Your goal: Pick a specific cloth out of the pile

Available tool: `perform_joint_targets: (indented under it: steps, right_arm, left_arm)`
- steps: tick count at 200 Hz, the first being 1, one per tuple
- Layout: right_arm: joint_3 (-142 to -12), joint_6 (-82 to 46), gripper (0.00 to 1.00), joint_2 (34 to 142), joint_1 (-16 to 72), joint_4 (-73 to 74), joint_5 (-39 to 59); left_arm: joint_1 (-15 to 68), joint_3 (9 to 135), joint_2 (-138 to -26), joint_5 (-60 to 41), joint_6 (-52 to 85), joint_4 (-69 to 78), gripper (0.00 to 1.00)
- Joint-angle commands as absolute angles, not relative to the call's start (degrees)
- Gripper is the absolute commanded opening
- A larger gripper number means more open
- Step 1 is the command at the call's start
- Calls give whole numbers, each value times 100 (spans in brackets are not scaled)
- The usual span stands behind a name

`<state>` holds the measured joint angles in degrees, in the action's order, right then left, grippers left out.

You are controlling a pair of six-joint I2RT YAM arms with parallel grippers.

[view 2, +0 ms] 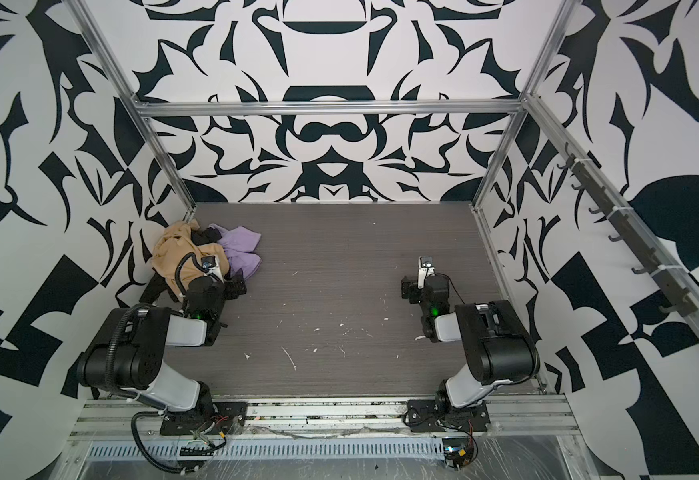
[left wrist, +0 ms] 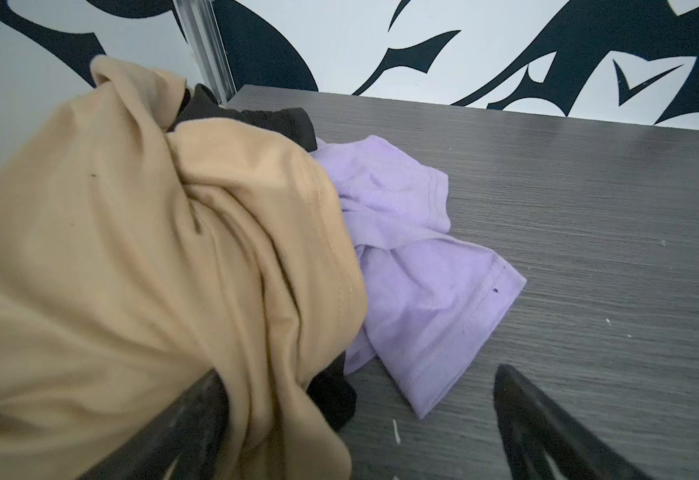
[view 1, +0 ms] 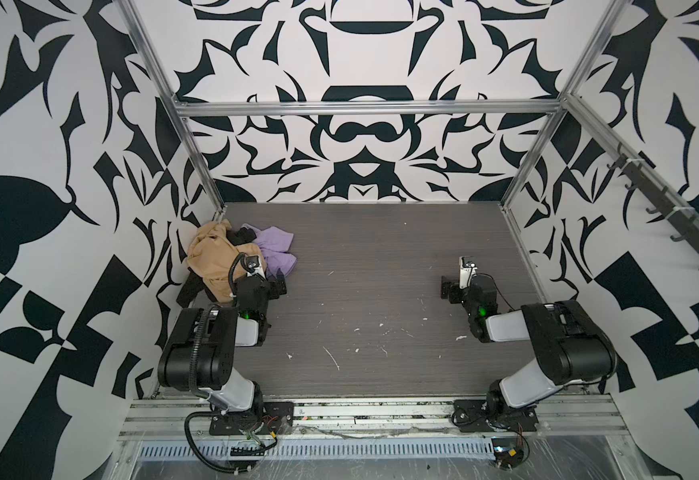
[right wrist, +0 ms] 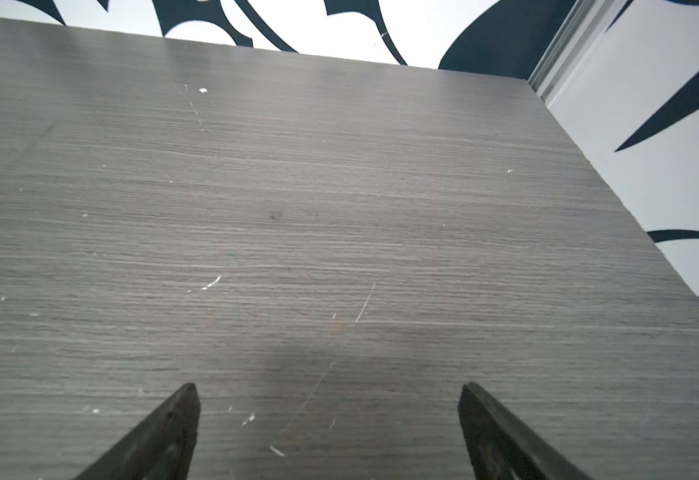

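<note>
Over in the far-left corner sits the pile (view 1: 231,259). A tan garment (view 1: 208,259) is heaped against the wall and a black garment (view 1: 243,237) peeks out behind it. The cloth (view 1: 276,248), pale lavender, spills off the pile's right side onto the table (view 1: 381,266). The left gripper (view 1: 279,285) sits at the cloth's near edge, jaws spread wide, one finger against the tan fabric, gripping nothing. Well apart to the right, the right gripper (view 1: 448,289) hangs over the table, equally wide and holding nothing.
</note>
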<state>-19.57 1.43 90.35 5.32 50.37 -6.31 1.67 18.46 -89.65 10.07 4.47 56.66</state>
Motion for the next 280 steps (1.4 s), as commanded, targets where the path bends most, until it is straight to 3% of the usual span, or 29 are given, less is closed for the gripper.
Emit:
perform_joint_targets:
  steps: [1, 197, 263, 280]
  right_arm:
    - [-2085, 69, 99, 8919, 530, 5132, -835]
    - [-2048, 87, 99, 8892, 528, 5194, -844]
    - [-2014, -52, 99, 8869, 534, 5237, -1053]
    - [-1975, -112, 99, 8669, 612, 5220, -1551]
  left_arm:
    - [190, 1925, -8946, 1007, 423, 5642, 100]
    - [189, 1925, -8941, 1003, 426, 5634, 100]
    - [191, 1930, -8929, 1006, 413, 5634, 100]
    - [201, 1892, -8815, 976, 349, 5630, 100]
